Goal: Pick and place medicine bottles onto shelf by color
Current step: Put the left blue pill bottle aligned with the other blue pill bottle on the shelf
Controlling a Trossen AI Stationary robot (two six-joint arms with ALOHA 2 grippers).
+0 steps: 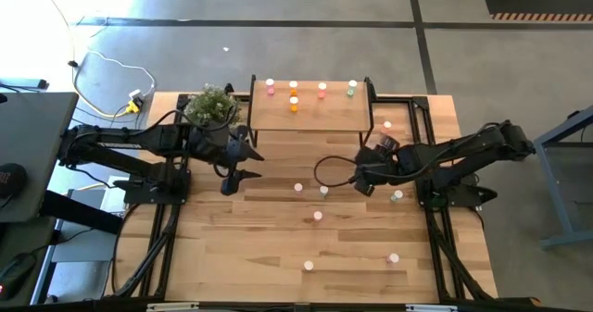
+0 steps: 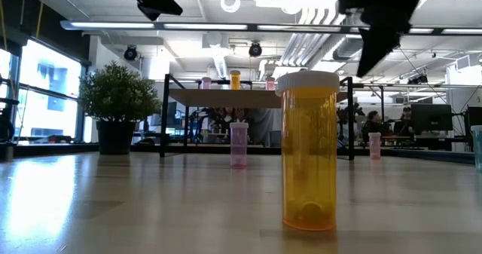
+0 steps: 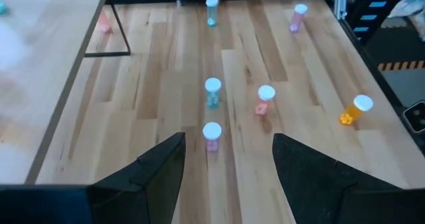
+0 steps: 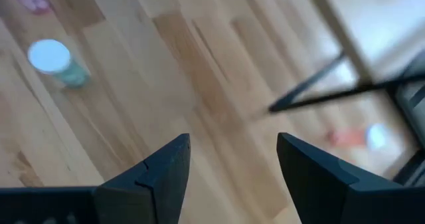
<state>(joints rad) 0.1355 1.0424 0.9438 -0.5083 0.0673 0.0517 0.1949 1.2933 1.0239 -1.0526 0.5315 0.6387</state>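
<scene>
The shelf [image 1: 308, 114] stands at the far side of the table and carries several bottles: pink [image 1: 270, 88], two orange [image 1: 294, 96], red-pink [image 1: 322, 90] and green [image 1: 351, 89]. More bottles stand scattered on the table, among them a pink one [image 1: 298, 188], a green one [image 1: 323, 191] and a red-pink one [image 1: 318, 216]. My left gripper [image 1: 235, 179] hovers open, left of them; its wrist view has the pink bottle [image 3: 212, 135] just ahead of the open fingers [image 3: 229, 159]. My right gripper [image 1: 362, 184] hovers open, right of them, with a green bottle [image 4: 57, 60] ahead.
A potted plant [image 1: 213, 105] stands beside the shelf's left end. Other bottles sit near the table's near edge [image 1: 309, 266] [image 1: 393, 257] and on its right side [image 1: 397, 195] [image 1: 387, 124]. In the low view an orange bottle [image 2: 309, 152] stands close to the camera. A black cable [image 1: 326, 171] loops near the right gripper.
</scene>
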